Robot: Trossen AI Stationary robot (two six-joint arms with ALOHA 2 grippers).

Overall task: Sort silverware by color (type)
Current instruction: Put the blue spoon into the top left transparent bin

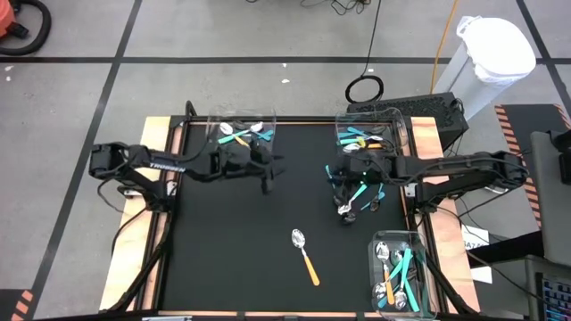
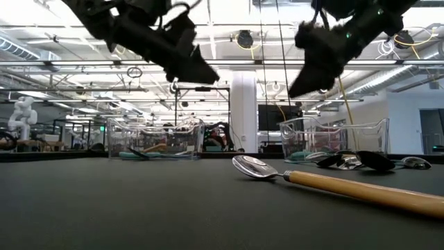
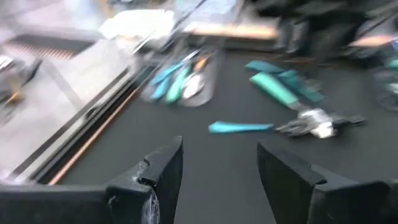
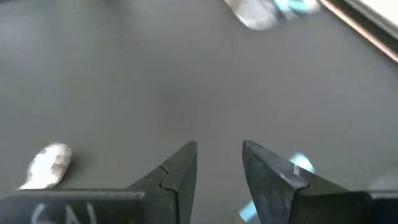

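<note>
A small pile of silverware [image 1: 357, 201] with teal handles and silver heads lies on the black mat, also seen in the low view [image 2: 361, 161] and the left wrist view [image 3: 292, 99]. One orange-handled spoon [image 1: 305, 253] lies alone nearer the near edge, its head on the mat [image 2: 253, 167]. My right gripper [image 1: 337, 183] hovers open just left of the pile, raised off the mat [image 2: 305, 80]; its wrist view [image 4: 219, 162] shows bare mat between the fingers. My left gripper [image 1: 268, 178] hangs open above the mat's middle [image 3: 217, 168], holding nothing.
Three clear bins hold mixed pieces: one at the far left [image 1: 241, 134], one at the far right [image 1: 370, 138], and one at the near right corner [image 1: 400, 272]. A spoon head [image 4: 46, 165] shows in the right wrist view. Bare mat stretches toward the near left [image 1: 223, 259].
</note>
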